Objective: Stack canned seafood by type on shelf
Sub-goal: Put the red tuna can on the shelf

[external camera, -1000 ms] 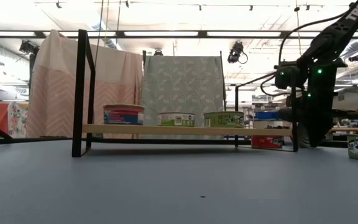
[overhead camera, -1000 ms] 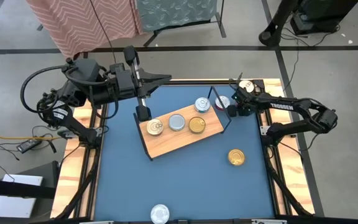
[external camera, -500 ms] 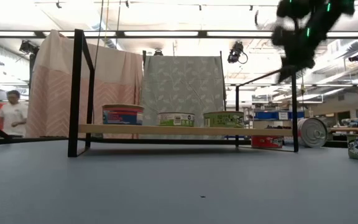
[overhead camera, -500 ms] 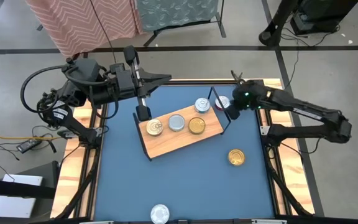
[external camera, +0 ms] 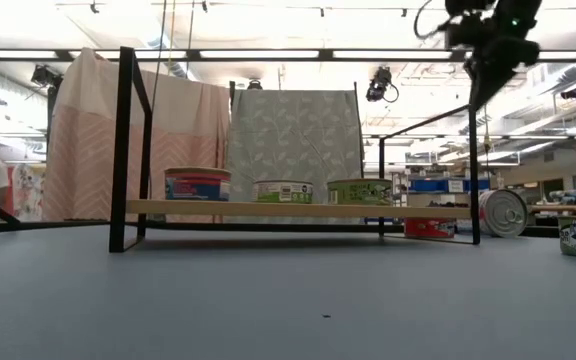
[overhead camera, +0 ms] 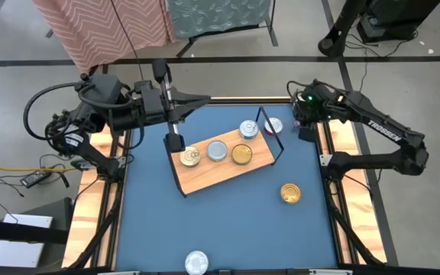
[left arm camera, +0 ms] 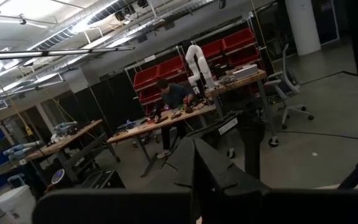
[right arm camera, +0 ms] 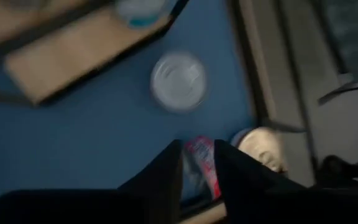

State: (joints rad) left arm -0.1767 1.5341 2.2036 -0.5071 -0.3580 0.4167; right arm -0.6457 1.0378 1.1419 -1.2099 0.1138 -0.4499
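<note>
The shelf (overhead camera: 221, 162) stands mid-table and carries several tins: gold (overhead camera: 190, 156), silver (overhead camera: 217, 150), gold (overhead camera: 242, 153), silver (overhead camera: 248, 128). A silver-lidded tin (overhead camera: 272, 126) lies on the table beside the shelf's right wire frame. Right of it another tin (external camera: 503, 212) stands on its edge, lid toward the near side. My right gripper (external camera: 483, 85) hangs high above that tin, pointing down, open and holding nothing (right arm camera: 197, 149). My left gripper (overhead camera: 203, 97) waits raised over the far left, shut and holding nothing.
A gold tin (overhead camera: 289, 192) lies on the blue table right of the shelf, nearer the front. A silver tin (overhead camera: 196, 262) sits at the near edge. The wooden rim (overhead camera: 334, 134) runs close by my right gripper. A person moves in the room behind.
My right gripper has risen from the table by the shelf's right end to high above it, rolling about its own axis and shifting slightly toward the far edge. Where it stood, the tin on its edge now shows.
</note>
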